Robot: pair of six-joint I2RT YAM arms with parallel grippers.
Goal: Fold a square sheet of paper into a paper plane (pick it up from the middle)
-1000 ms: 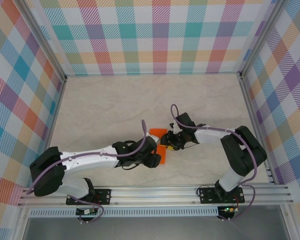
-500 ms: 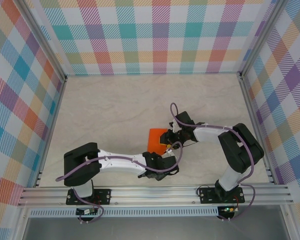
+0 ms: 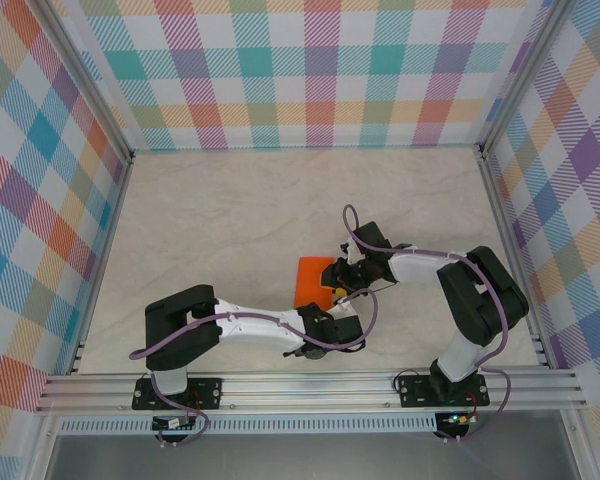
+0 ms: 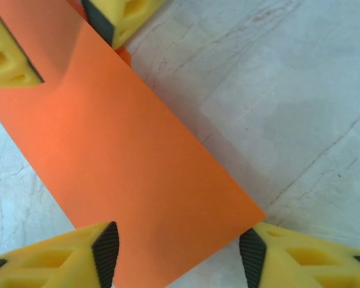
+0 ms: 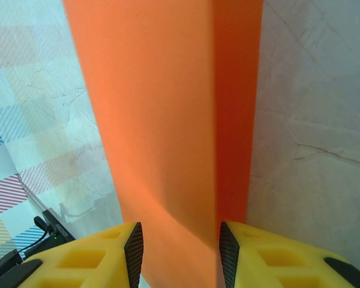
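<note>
Thin bright orange paper sheet, creased into a narrower strip, lies flat on the pale marble-look tabletop. It is mid-table, a bit right of centre, between the two arms' tips. The crease runs lengthwise. The right wrist view shows a darker band along one long side, probably a doubled layer.

Right gripper: yellow fingers with black pads, jaws partway apart, tips set on one end of the strip. The paper's face shows between them, not its edge, so this is no pinch across the thickness. Judgement: it pins that end down so the strip can't slide during a fold.

Left gripper: jaws roughly half apart, straddling the strip's other end. One pad overlaps a long edge and the other sits just beside the corner. The paper is flat and unbuckled between them, so the gripper reads as open around it, not holding. Judgement: it is lined up either to take this end or to press the crease; can't tell which.

Likely early in the folding, since no nose or wings are formed yet.

Containers: none in play. The sheet lies straight on the tabletop, with plaid walls around it.
</note>
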